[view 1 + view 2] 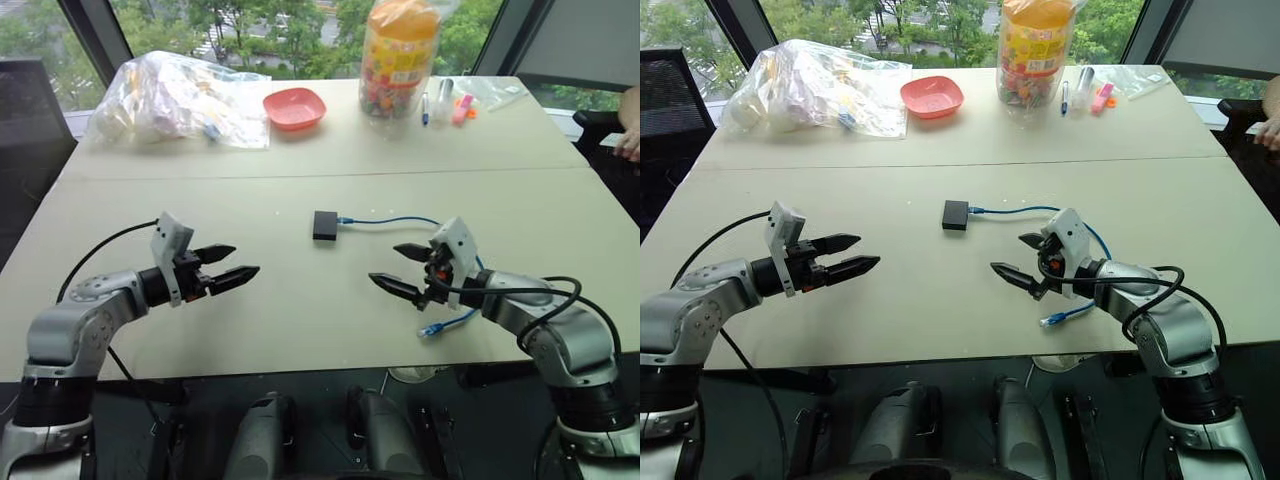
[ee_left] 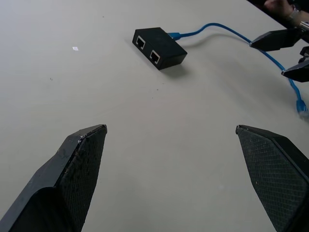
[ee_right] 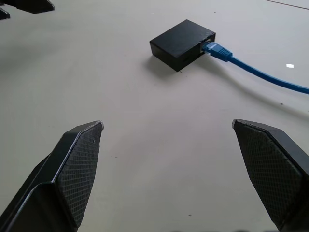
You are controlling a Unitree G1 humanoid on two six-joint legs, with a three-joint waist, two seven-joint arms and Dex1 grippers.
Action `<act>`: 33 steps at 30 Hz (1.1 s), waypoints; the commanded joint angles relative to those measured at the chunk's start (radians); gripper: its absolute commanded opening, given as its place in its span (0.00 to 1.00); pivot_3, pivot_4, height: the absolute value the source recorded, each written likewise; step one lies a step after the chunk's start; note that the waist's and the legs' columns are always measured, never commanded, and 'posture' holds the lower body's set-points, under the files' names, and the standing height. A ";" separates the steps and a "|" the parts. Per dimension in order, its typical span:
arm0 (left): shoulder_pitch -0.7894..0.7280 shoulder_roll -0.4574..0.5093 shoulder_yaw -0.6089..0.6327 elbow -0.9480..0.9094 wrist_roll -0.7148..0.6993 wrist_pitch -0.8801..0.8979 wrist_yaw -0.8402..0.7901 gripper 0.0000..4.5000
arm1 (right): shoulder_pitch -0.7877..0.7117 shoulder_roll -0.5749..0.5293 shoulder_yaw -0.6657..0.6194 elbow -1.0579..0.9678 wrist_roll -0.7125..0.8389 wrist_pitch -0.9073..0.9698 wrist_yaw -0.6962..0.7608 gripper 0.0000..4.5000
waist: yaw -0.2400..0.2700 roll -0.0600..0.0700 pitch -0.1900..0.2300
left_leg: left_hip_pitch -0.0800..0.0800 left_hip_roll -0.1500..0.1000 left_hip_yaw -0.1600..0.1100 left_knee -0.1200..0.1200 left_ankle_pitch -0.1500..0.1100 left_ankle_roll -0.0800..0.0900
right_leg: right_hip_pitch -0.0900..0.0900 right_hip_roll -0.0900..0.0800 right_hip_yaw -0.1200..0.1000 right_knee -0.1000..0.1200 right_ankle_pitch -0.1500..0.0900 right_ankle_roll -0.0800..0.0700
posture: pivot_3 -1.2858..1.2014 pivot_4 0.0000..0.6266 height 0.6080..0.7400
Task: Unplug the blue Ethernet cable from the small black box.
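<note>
Hovering above the table with nothing held: left gripper and right gripper, both with fingers spread wide, well apart from the work. Still plugged in, so likely starting with the approach. Bracing the small black box with the left gripper while pinching the plug itself with the right, rather than tugging on the cord, and probably pressing a latch, though too small to make out. Pulling straight out along the port.

Lying mid-table between the 2 grippers: a flat matte box, 2 empty ports facing the left gripper. Trailing from its other side, the blue Ethernet cable, thin, curving toward the right gripper, its free end near the table edge.
</note>
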 commanded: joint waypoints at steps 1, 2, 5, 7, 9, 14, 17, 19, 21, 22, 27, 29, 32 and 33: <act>-0.033 0.021 -0.020 0.009 0.011 -0.017 -0.039 0.99 | -0.022 -0.010 -0.027 0.004 -0.016 -0.036 0.009 1.00 | 0.000 0.000 0.000 | 0.000 0.000 0.000 0.000 0.000 0.000 | 0.000 0.000 0.000 0.000 0.000 0.000 | 0.52 0.24 1.00; -0.046 0.006 -0.022 0.020 0.024 -0.034 -0.027 0.99 | -0.022 -0.009 -0.026 0.010 -0.021 -0.043 0.011 1.00 | 0.000 0.000 0.000 | 0.000 0.000 0.000 0.000 0.000 0.000 | 0.000 0.000 0.000 0.000 0.000 0.000 | 0.52 0.24 1.00; -0.069 -0.003 -0.046 0.039 0.061 -0.065 -0.027 0.99 | -0.025 -0.005 -0.024 0.026 -0.036 -0.059 0.010 1.00 | 0.003 0.000 0.000 | 0.000 0.000 0.000 0.000 0.000 0.000 | 0.000 0.000 0.000 0.000 0.001 -0.002 | 0.52 0.24 1.00; -0.075 -0.003 -0.053 0.044 0.067 -0.068 -0.033 0.99 | -0.027 -0.003 -0.022 0.032 -0.045 -0.067 0.010 1.00 | 0.001 0.000 0.000 | 0.000 0.000 0.000 0.000 0.000 0.000 | 0.000 0.000 0.000 0.000 0.001 -0.002 | 0.52 0.24 1.00; -0.080 -0.007 -0.053 0.047 0.063 -0.065 -0.038 0.99 | -0.033 -0.003 -0.019 0.038 -0.053 -0.072 0.009 1.00 | 0.000 0.000 0.000 | 0.000 0.000 0.000 0.000 0.000 0.000 | 0.000 0.000 0.000 0.000 0.001 -0.002 | 0.52 0.24 1.00; -0.093 -0.007 -0.071 0.060 0.098 -0.094 -0.032 0.99 | -0.059 0.004 -0.017 0.062 -0.069 -0.079 0.012 1.00 | 0.000 0.000 0.000 | 0.000 0.000 0.000 0.000 0.001 0.001 | 0.000 0.000 0.000 0.001 0.001 -0.002 | 0.52 0.24 1.00; -0.122 -0.014 -0.078 0.085 0.100 -0.099 -0.044 0.99 | -0.116 0.018 0.019 0.128 -0.100 -0.111 0.034 1.00 | 0.000 0.000 0.000 | 0.000 0.000 0.000 0.000 0.001 0.002 | 0.000 0.000 0.000 0.001 0.001 -0.002 | 0.52 0.24 1.00; -0.146 -0.014 -0.088 0.106 0.104 -0.104 -0.062 0.99 | -0.166 0.031 0.047 0.193 -0.126 -0.138 0.051 1.00 | -0.001 -0.001 0.000 | 0.000 0.000 0.000 0.001 0.001 0.002 | 0.000 0.000 0.000 0.001 0.001 -0.002 | 0.52 0.24 1.00; -0.194 0.001 -0.123 0.141 0.131 -0.125 -0.109 0.99 | -0.289 0.053 0.133 0.379 -0.223 -0.237 0.098 1.00 | -0.005 -0.001 0.000 | 0.001 0.000 0.000 0.001 0.001 0.002 | 0.001 0.000 0.000 0.001 0.001 -0.002 | 0.52 0.24 1.00; -0.215 0.009 -0.138 0.158 0.148 -0.140 -0.128 0.99 | -0.346 0.063 0.170 0.471 -0.268 -0.294 0.123 1.00 | -0.005 0.000 0.001 | 0.001 0.000 0.001 0.002 0.001 0.002 | 0.001 0.001 0.000 0.001 0.002 -0.002 | 0.52 0.24 1.00; -0.270 0.056 -0.138 0.195 0.149 -0.136 -0.200 0.99 | -0.652 0.177 0.217 1.032 -0.380 -0.530 0.195 1.00 | -0.010 -0.001 0.002 | 0.001 0.000 0.002 0.002 0.002 0.004 | 0.000 0.001 0.000 0.003 0.002 -0.003 | 0.52 0.24 1.00; -0.270 0.062 -0.132 0.191 0.157 -0.146 -0.196 0.99 | -0.747 0.219 0.226 1.230 -0.427 -0.615 0.197 1.00 | -0.010 -0.001 0.002 | 0.000 0.000 0.003 0.000 0.002 0.004 | -0.001 0.001 0.000 0.003 0.001 -0.002 | 0.52 0.24 1.00; -0.243 0.053 -0.112 0.156 0.151 -0.134 -0.162 0.99 | -0.851 0.292 0.251 1.467 -0.510 -0.686 0.171 1.00 | -0.010 -0.001 0.002 | 0.000 0.000 0.005 0.000 0.002 0.004 | -0.001 0.001 0.000 0.004 0.001 0.000 | 0.52 0.24 1.00; -0.234 0.049 -0.108 0.147 0.151 -0.131 -0.152 0.99 | -0.872 0.309 0.256 1.517 -0.535 -0.705 0.156 1.00 | -0.010 -0.001 0.002 | 0.000 0.000 0.006 0.000 0.002 0.004 | -0.001 0.001 0.000 0.004 0.001 0.000 | 0.52 0.24 1.00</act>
